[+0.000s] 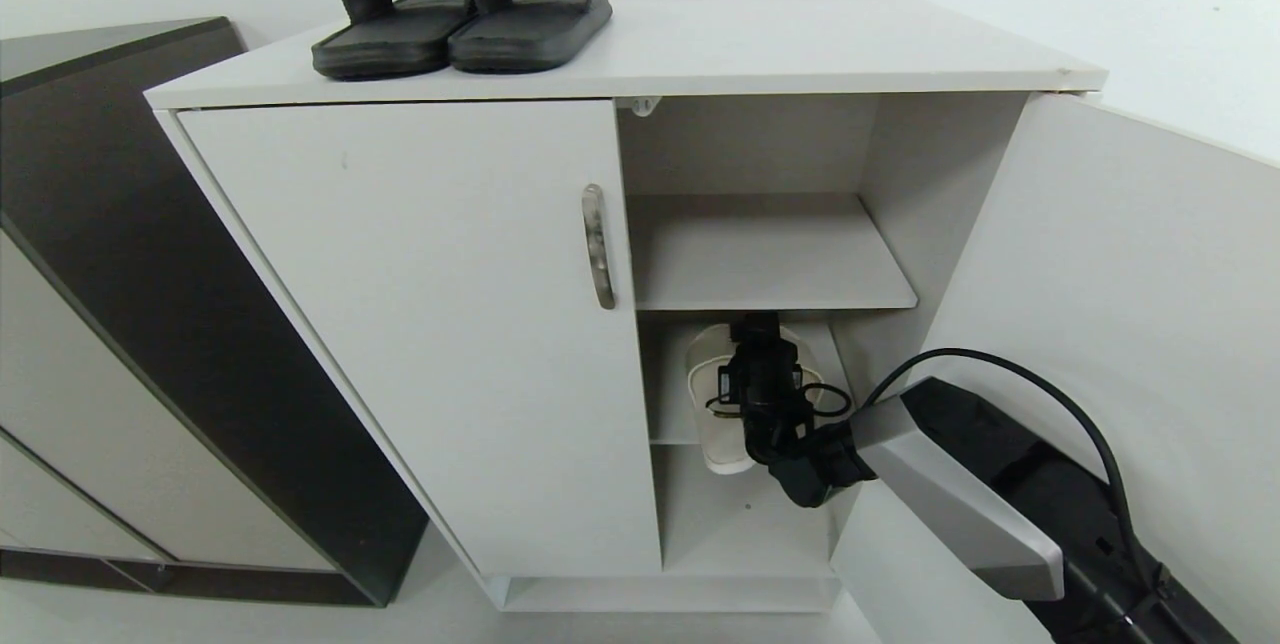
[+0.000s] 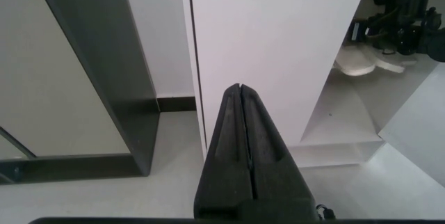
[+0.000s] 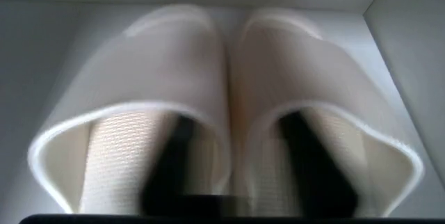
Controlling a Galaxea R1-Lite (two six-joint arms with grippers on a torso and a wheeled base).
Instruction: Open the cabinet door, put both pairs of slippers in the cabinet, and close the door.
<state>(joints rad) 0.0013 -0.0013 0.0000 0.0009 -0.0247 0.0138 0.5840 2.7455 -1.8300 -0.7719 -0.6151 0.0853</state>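
A white cabinet (image 1: 800, 44) stands with its left door (image 1: 420, 324) closed and its right door (image 1: 1130, 324) swung wide open. A pair of black slippers (image 1: 465, 9) rests on the cabinet top at the left. A pair of white slippers (image 1: 715, 394) (image 3: 222, 99) (image 2: 361, 62) lies on the middle shelf. My right gripper (image 1: 765, 364) (image 3: 236, 154) reaches into that shelf. It has one finger inside each slipper and is opening, the adjoining inner walls no longer pinched between them. My left gripper (image 2: 240, 92) hangs low in front of the closed door, shut and empty.
The closed door carries a metal handle (image 1: 598, 246) at its right edge. The upper shelf (image 1: 770, 254) and the bottom compartment (image 1: 740, 514) hold nothing. A dark grey and white panel unit (image 1: 150, 274) stands close on the cabinet's left.
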